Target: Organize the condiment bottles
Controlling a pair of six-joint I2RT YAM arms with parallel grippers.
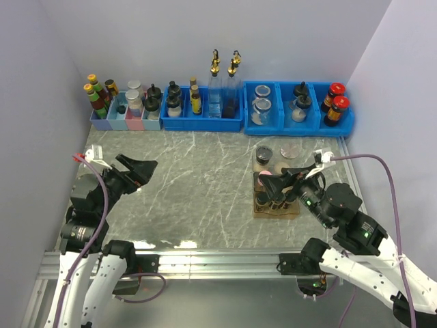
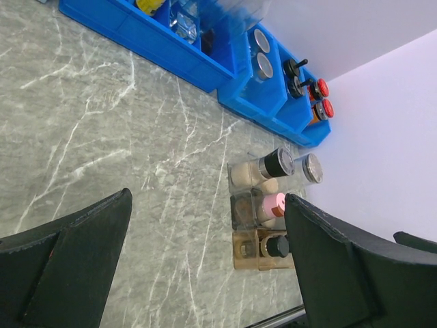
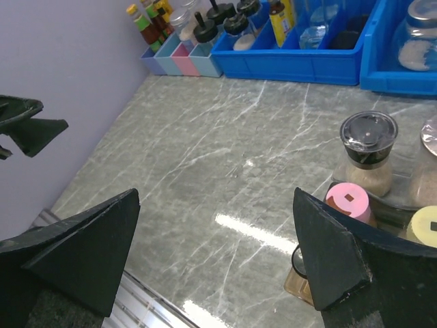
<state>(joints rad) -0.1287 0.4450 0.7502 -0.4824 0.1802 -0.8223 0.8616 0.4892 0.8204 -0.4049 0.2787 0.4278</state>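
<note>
Several condiment bottles stand in a clear amber rack (image 1: 276,209) at the right of the table: a black-lidded jar (image 1: 263,156), a clear-lidded jar (image 1: 290,150) and a pink-lidded jar (image 1: 265,179). The right wrist view shows the black lid (image 3: 369,137), the pink lid (image 3: 347,200) and a pale-yellow lid (image 3: 430,225). My right gripper (image 1: 290,183) hangs open well above the rack, with nothing between its fingers (image 3: 341,260). My left gripper (image 1: 140,171) is open and empty at the left of the table, far from the rack (image 2: 263,249).
Blue bins (image 1: 201,125) (image 1: 300,128) line the back edge with more jars, tall gold-spouted bottles (image 1: 215,82) and red-capped sauce bottles (image 1: 334,104). Pastel bins (image 1: 126,123) with small bottles stand at the back left. Walls close in left and right.
</note>
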